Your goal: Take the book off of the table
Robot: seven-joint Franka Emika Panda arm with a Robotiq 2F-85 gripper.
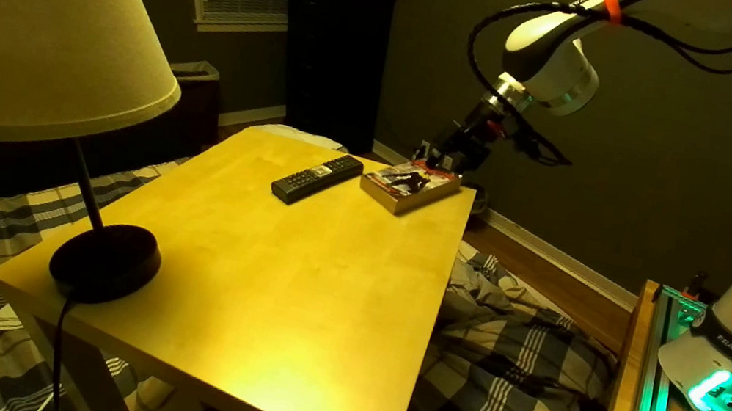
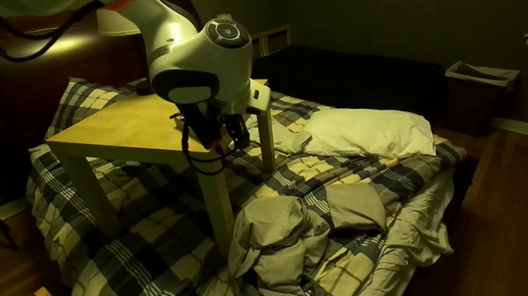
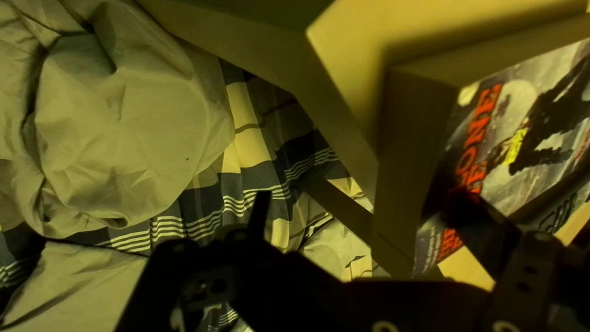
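Jaws spread; wrist view: book partly behind 1 finger.

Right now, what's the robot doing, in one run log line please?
book: flat on table, not lifted | pincer: open, at book's edge | contact: unclear | remote: beside book, apart

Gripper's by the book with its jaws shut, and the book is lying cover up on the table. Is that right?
Not the jaws: the wrist view shows the gripper open, its jaws well apart. The rest stands: it is by the book, which lies cover up on the table.
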